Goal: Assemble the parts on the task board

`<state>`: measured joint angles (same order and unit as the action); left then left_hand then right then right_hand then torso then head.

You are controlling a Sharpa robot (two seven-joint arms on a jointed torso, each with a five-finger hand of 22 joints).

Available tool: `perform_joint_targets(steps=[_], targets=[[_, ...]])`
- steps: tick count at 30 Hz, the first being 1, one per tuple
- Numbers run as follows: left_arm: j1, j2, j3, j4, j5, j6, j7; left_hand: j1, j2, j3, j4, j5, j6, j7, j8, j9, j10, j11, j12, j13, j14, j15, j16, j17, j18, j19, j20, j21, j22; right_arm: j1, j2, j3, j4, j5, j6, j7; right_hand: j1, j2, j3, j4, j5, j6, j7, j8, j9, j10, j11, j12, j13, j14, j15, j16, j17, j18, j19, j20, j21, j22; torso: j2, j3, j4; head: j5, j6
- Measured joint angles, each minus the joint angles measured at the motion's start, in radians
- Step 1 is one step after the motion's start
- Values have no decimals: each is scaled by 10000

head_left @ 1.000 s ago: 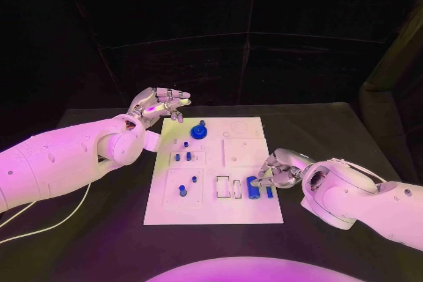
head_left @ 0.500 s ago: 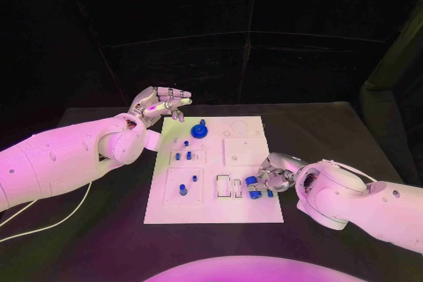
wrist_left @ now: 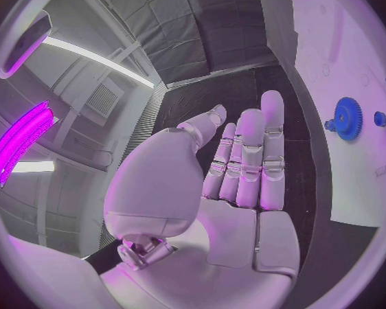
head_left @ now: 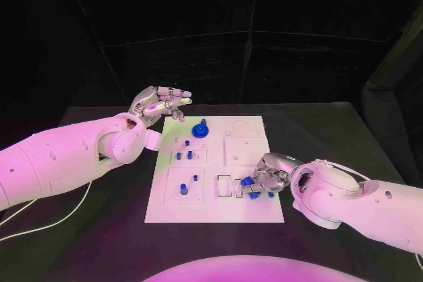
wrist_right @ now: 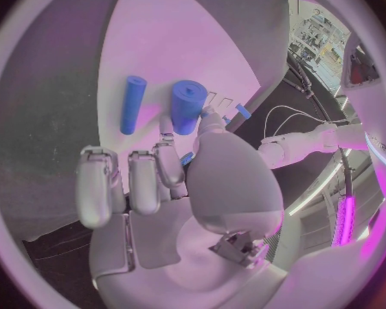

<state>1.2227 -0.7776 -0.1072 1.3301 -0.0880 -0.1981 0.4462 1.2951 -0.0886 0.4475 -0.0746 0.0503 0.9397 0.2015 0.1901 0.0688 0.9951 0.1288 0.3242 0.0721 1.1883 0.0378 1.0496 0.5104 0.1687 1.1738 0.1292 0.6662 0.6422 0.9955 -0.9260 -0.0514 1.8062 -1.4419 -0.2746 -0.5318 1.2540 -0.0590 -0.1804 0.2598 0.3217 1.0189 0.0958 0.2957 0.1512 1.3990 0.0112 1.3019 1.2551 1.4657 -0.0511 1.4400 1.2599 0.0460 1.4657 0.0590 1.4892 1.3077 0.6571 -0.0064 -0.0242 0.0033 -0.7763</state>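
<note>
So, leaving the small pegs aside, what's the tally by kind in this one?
Hands: 2, left hand and right hand
Task board: 1
Blue gear: 1
Blue cylinders near the right hand: 2, thick cylinder and thin cylinder
Total: 6

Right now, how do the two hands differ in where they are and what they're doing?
The left hand is raised off the task board, beyond its far left corner, fingers apart and holding nothing; the right hand is low over the board's near right part. The left hand touches no part, while the right hand's fingers are at a thick blue cylinder. Both are silver, on white arms.
</note>
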Motion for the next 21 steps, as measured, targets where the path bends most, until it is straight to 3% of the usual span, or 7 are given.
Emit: perform_joint_targets(steps=[5, 11, 17, 21], targets=[[0, -13, 0, 8, 0, 50, 0, 0, 0, -42, -42, 0, -29, 29, 0, 0, -19, -19, 0, 0, 0, 0, 0, -51, 0, 0, 0, 0, -1, -39, -65, -20, 124, 83, -201, 9, 285, 284, 49, -51, 777, 235, -142, 202, 210, 261, -77, 311, 434, 12, -83, 123, 219, 0, -3, -73, 89, 0, -3, 0, -14, 6, 26], [0, -34, 0, 11, 0, 213, -3, 0, 0, -42, -42, 0, -36, 36, 23, 0, -72, -1, 0, 0, 0, 0, 0, -64, -1, 0, 0, 0, -9, -105, -287, -81, 371, 375, -606, 43, 453, 451, 73, -135, 1679, 239, -175, 176, 233, 340, -129, 311, 531, 11, -154, 122, 290, 1, -5, -148, 92, -1, -13, 0, -28, -3, 65], [0, -39, 0, 2, 0, 341, -8, 0, 0, -41, -41, 0, -36, 36, 39, 0, -71, -1, 0, 0, 0, 0, -1, -64, 0, 0, 0, -25, -8, -109, -513, -67, 773, 823, -1216, 123, 466, 464, 73, -135, 2113, 238, -177, 188, 235, 376, -165, 311, 530, 10, -153, 178, 370, 0, -6, -148, 110, -1, -16, -6, -28, -18, 84], [0, -39, 0, 2, 0, 393, -9, 0, 0, -41, -42, 0, -36, 36, 39, 0, -71, -1, 0, 0, 0, 0, -1, -63, 0, 0, 0, -39, -8, -103, -561, -64, 933, 1200, -1640, 193, 464, 466, -43, -20, 2170, 238, -177, 191, 238, 377, -167, 310, 530, 10, -153, 178, 370, 0, -5, -147, 130, -1, -16, -13, -16, -14, 87]])
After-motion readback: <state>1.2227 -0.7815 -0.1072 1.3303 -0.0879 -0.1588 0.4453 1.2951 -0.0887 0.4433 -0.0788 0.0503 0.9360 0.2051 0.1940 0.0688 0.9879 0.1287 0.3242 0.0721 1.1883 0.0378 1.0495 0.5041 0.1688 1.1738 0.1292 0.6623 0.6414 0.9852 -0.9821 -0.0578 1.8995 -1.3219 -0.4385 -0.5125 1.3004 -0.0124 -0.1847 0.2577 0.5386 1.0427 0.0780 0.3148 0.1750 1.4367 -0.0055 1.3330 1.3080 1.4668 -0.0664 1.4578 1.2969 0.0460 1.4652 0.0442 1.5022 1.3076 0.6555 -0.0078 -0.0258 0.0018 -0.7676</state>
